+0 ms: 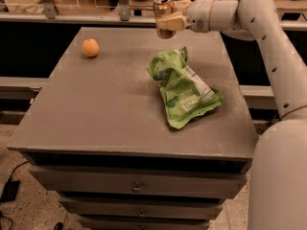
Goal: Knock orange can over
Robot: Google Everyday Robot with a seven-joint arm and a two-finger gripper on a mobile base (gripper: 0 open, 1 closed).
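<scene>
Cream jaws clamp the cylindrical orange can (161, 9) behind a crinkled green bag (184, 87).

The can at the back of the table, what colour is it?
The can is coppery orange-brown, silver top, with the gripper at it; camera view.

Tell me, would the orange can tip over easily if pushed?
Probably: the can is tall and narrow, so a push high should tip it. Being round, it may then roll. The gripper is against it near the far edge of the table.
</scene>
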